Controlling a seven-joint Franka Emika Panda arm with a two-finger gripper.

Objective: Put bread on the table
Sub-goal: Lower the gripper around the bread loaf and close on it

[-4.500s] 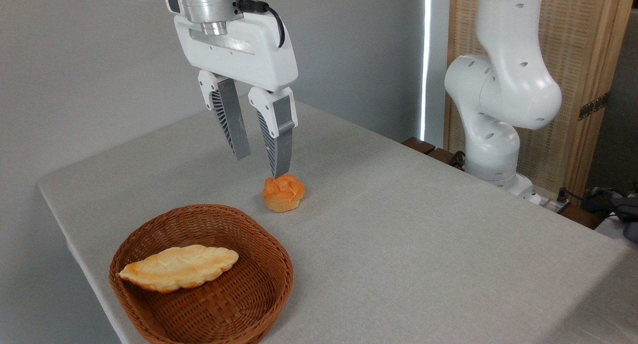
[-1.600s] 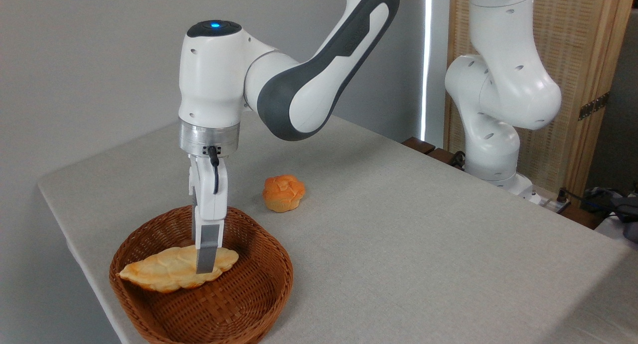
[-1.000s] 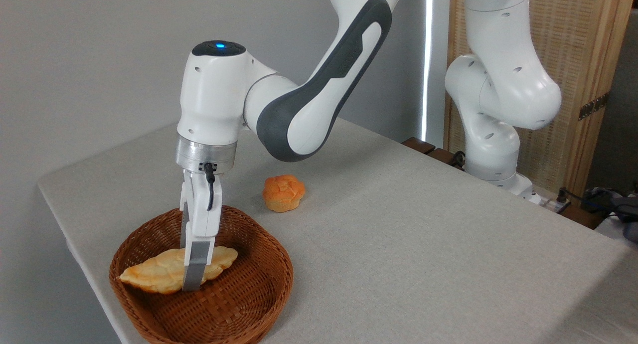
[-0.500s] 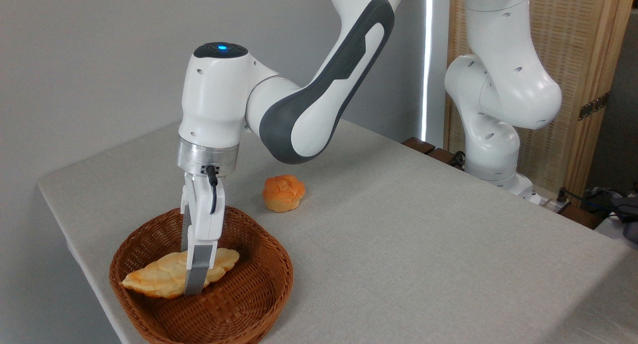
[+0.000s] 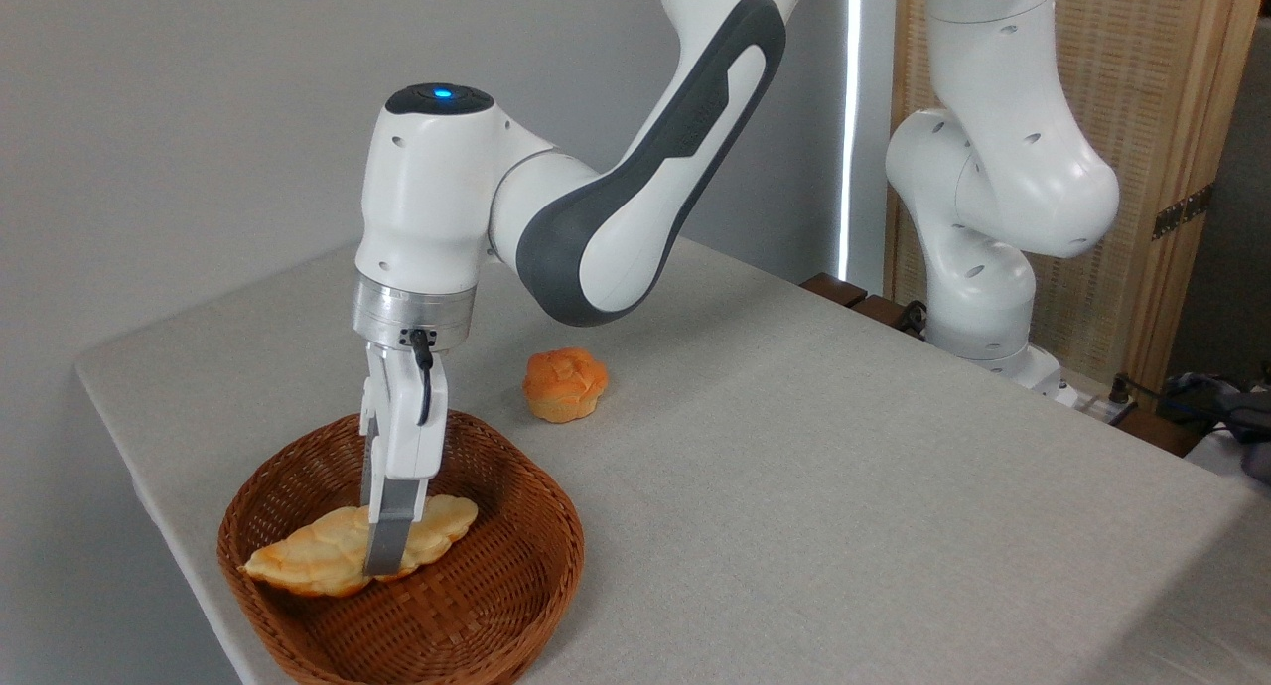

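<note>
The bread (image 5: 298, 563), a long pale golden braided loaf, lies in the brown wicker basket (image 5: 558, 536) at the front left of the table (image 5: 814, 467). My gripper (image 5: 383, 558) points down at a slant into the basket and is seen edge-on. Its near finger (image 5: 389, 536) crosses the front of the loaf near its right half, and the far finger is hidden behind. The fingers are closing on the bread, which is tilted with its right end a little higher.
A small round orange bun (image 5: 564, 383) sits on the cloth just behind and to the right of the basket. The arm's white base (image 5: 993, 218) stands off the table's far right edge, by a wooden screen (image 5: 1172, 169).
The gripper came from above the bun, turned, and dropped into the basket over the loaf. In the last second the loaf shifted and tilted slightly, and the gripper began to close.
</note>
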